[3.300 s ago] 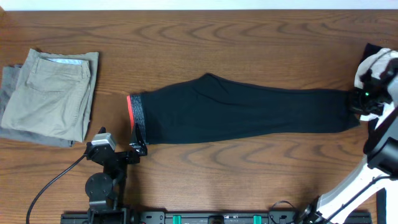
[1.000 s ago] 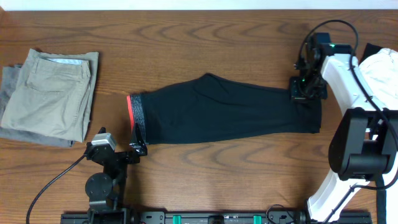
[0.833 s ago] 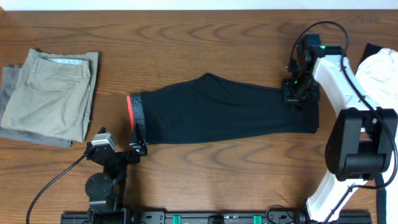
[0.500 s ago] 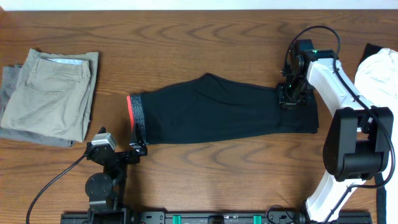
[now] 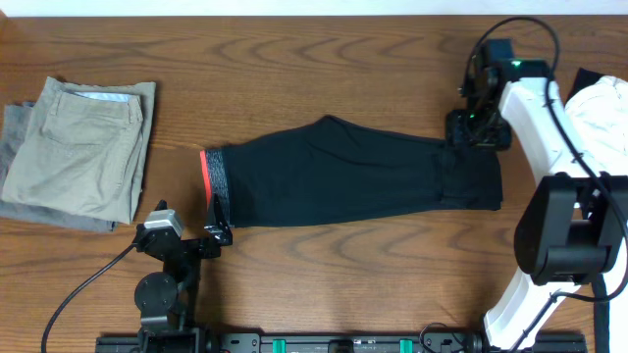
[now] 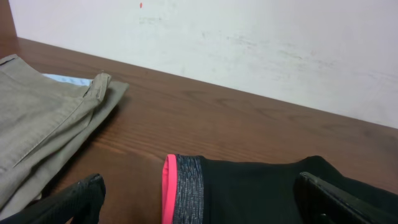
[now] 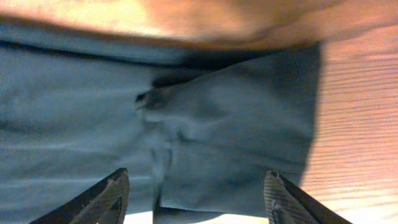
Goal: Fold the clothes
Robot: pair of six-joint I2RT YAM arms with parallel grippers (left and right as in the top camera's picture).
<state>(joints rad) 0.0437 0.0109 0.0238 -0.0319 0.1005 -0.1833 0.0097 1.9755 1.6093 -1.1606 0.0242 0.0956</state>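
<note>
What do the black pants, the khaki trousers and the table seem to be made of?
Black pants: probably stretchy knit, matte, lying limp with soft creases. Khaki trousers: likely woven cotton twill, stiffer folds, visible seams. Table: wood or wood veneer, grain showing.

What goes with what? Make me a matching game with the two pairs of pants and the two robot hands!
Things:
1. black pants
2. tan trousers
3. right gripper
4. left gripper

Places and states:
A. folded in a pile near the table edge
B. open, over the leg end of the dark garment
C. lying stretched across the middle of the table
D. open, close to the red-orange waistband

Pairs: 1-C, 2-A, 3-B, 4-D
</note>
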